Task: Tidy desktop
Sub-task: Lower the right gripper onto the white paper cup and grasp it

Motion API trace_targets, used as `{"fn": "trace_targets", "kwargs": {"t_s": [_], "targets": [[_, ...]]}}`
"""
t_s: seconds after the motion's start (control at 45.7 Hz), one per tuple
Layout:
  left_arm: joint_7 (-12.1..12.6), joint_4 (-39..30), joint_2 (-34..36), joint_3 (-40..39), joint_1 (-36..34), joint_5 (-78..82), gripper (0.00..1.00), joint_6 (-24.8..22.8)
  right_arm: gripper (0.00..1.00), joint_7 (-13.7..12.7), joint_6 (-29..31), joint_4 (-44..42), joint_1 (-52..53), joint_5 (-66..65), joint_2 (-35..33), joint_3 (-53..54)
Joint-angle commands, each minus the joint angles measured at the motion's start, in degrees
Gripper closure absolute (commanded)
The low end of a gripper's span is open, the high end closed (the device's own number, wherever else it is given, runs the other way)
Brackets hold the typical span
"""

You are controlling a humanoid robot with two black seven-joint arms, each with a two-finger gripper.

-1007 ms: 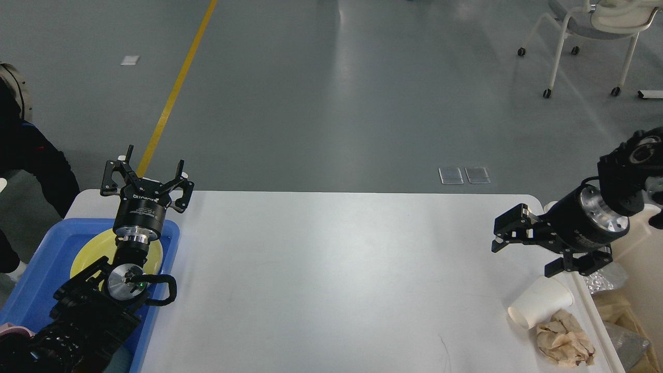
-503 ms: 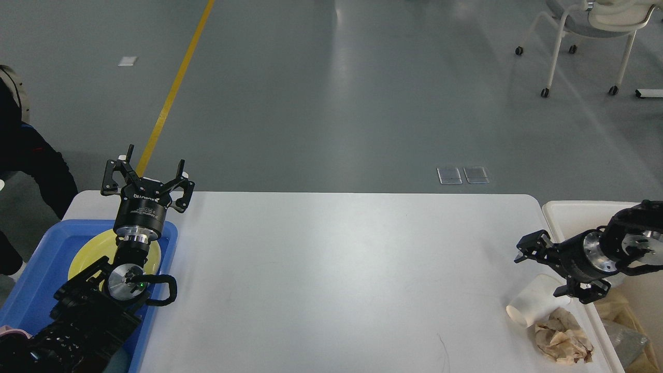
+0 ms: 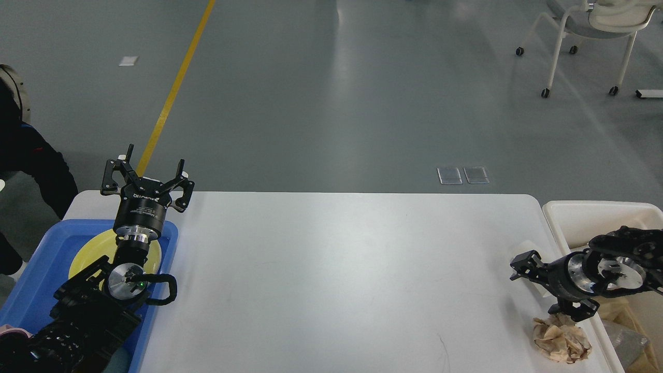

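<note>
The desktop (image 3: pixel 342 274) is a large white tabletop. My right gripper (image 3: pixel 544 286) is low over its right edge, open, with its jaws on either side of a white paper cup (image 3: pixel 533 254) lying on its side. The gripper hides most of the cup, and I cannot tell whether the fingers touch it. A crumpled brown paper wad (image 3: pixel 562 339) lies just in front of the gripper. My left gripper (image 3: pixel 146 173) is open and empty, held up above the far left corner, over a blue tray (image 3: pixel 41 269).
The blue tray holds a yellow plate (image 3: pixel 85 261). A cream-white bin (image 3: pixel 595 215) stands against the table's right edge, with foil and paper scraps (image 3: pixel 624 339) in it. A wheeled chair (image 3: pixel 590 31) stands far back right. A person in dark clothes (image 3: pixel 26 160) is at the left.
My right arm has dropped and moved to the right and nearer, from above the table down around the cup. The cup has shifted a little. The left arm has not moved.
</note>
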Motion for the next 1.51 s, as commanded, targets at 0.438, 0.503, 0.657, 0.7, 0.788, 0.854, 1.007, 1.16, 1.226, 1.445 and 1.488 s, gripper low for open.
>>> {"fn": "trace_targets", "kwargs": {"t_s": [0.438, 0.503, 0.657, 0.7, 0.788, 0.854, 1.007, 1.16, 1.226, 1.445, 1.488], "targets": [[0.0, 0.0, 0.0, 0.0, 0.0, 0.0, 0.03, 0.0, 0.0, -0.2, -1.7, -5.6, -0.1, 0.1, 0.9, 0.4], [0.0, 0.0, 0.0, 0.0, 0.0, 0.1, 0.03, 0.0, 0.0, -0.3, -1.8, -6.1, -0.1, 0.1, 0.9, 0.4], [0.0, 0.0, 0.0, 0.0, 0.0, 0.0, 0.03, 0.0, 0.0, -0.2, -3.9, -8.3, -0.9, 0.2, 1.0, 0.5], [0.0, 0.0, 0.0, 0.0, 0.0, 0.0, 0.03, 0.0, 0.0, -0.2, -5.2, -8.7, -1.5, 0.2, 1.4, 0.7], [0.0, 0.0, 0.0, 0.0, 0.0, 0.0, 0.03, 0.0, 0.0, -0.2, -7.9, -9.1, -2.2, 0.3, 2.1, 1.4], [0.0, 0.0, -0.1, 0.0, 0.0, 0.0, 0.03, 0.0, 0.0, -0.1, -8.7, -9.7, -3.0, 1.1, 2.7, 1.4], [0.0, 0.0, 0.0, 0.0, 0.1, 0.0, 0.03, 0.0, 0.08, 0.0, -8.9, -10.4, -4.4, 3.7, 3.6, 1.5], [0.0, 0.0, 0.0, 0.0, 0.1, 0.0, 0.03, 0.0, 0.46, 0.1, -8.9, -10.5, -5.0, 6.1, 4.3, 3.5], [0.0, 0.0, 0.0, 0.0, 0.1, 0.0, 0.03, 0.0, 0.77, 0.1, -8.9, -10.5, -5.2, 6.3, 4.4, 3.7], [0.0, 0.0, 0.0, 0.0, 0.0, 0.0, 0.03, 0.0, 1.0, 0.8, -9.0, -10.0, -5.2, 6.2, 4.5, 5.0], [0.0, 0.0, 0.0, 0.0, 0.0, 0.0, 0.03, 0.0, 1.0, 0.8, -9.7, -9.8, -5.2, 6.2, 4.5, 5.0]]}}
